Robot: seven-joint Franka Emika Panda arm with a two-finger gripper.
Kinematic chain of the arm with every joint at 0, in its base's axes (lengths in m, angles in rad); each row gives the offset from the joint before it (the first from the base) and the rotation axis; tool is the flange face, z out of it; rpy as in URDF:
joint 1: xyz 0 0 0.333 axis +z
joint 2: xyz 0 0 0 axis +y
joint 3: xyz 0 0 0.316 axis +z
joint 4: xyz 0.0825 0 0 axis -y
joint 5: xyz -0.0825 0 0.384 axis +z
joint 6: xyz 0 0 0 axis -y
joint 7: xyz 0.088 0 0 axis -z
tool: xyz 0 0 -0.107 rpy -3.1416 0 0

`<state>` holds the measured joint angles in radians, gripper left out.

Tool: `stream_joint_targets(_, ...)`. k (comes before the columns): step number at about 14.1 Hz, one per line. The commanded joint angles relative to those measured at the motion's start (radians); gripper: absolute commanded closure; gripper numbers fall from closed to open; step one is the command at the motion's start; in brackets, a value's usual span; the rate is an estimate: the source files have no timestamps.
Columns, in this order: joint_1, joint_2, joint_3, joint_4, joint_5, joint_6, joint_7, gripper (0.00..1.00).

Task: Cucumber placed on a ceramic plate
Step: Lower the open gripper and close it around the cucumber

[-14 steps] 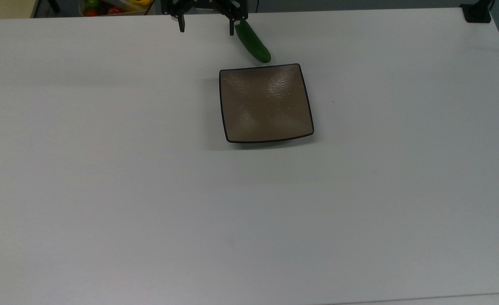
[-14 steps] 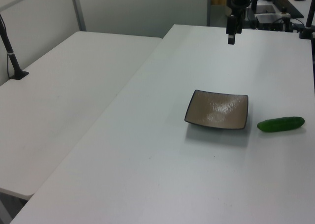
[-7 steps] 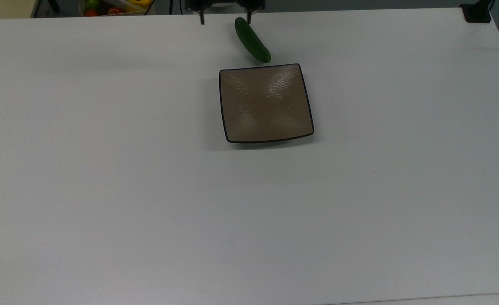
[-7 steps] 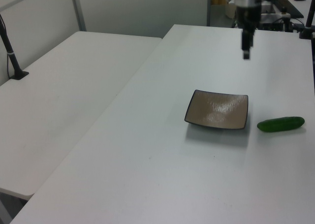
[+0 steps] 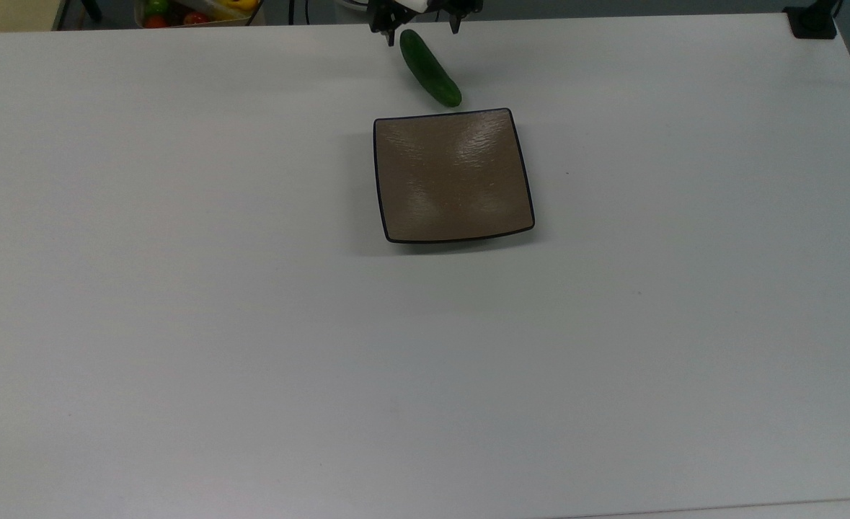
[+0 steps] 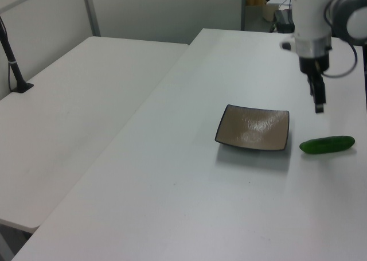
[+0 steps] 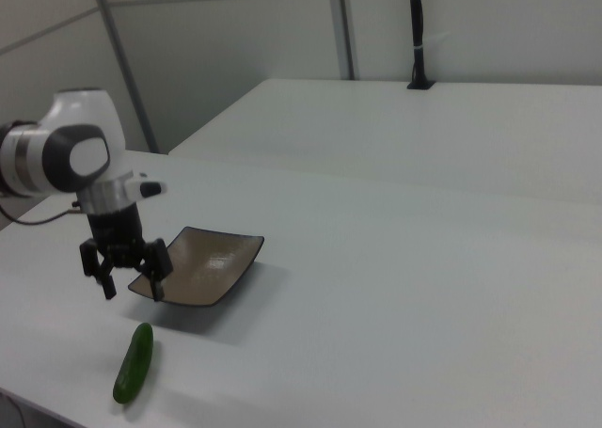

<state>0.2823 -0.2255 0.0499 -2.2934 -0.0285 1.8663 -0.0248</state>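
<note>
The dark green cucumber lies flat on the white table, just off the ceramic plate's far edge in the top view. The square brown ceramic plate has nothing on it. My gripper hangs open and holds nothing, its fingers spread wide above the cucumber's far end. In the left view the gripper hovers above and a little behind the cucumber, which sits right of the plate. In the right view the gripper is clear of the cucumber, beside the plate.
A box of colourful fruit sits beyond the table's far edge at the top view's upper left. A black mount stands at the far right corner. A second white table with a black post adjoins in the left view.
The gripper has moved to the top view's right and come down toward the cucumber's far end, still open. Cucumber and plate have not moved.
</note>
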Motion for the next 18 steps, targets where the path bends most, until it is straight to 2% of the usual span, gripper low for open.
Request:
stream_joint_targets(1, 0.021, -0.025, 0.008, -0.138, 0.013, 0.105, -0.050, 0.00)
stream_joint_targets(5, 0.029, 0.092, 0.013, -0.150, 0.013, 0.209, -0.050, 0.00)
stream_joint_targets(6, 0.055, 0.138, 0.013, -0.150, 0.013, 0.218, -0.050, 0.00)
stream_joint_targets(8, 0.061, 0.156, 0.013, -0.150, 0.012, 0.218, -0.049, 0.00)
stream_joint_targets(9, 0.061, 0.161, 0.013, -0.149, 0.010, 0.220, -0.049, 0.11)
stream_joint_targets(10, 0.063, 0.170, 0.013, -0.150, 0.012, 0.226, -0.049, 0.35)
stream_joint_targets(12, 0.063, 0.173, 0.013, -0.149, 0.012, 0.244, -0.040, 0.70)
stream_joint_targets(13, 0.063, 0.170, 0.014, -0.147, 0.012, 0.244, -0.040, 0.78)
stream_joint_targets(18, 0.063, 0.129, 0.013, -0.124, 0.012, 0.228, -0.030, 0.77)
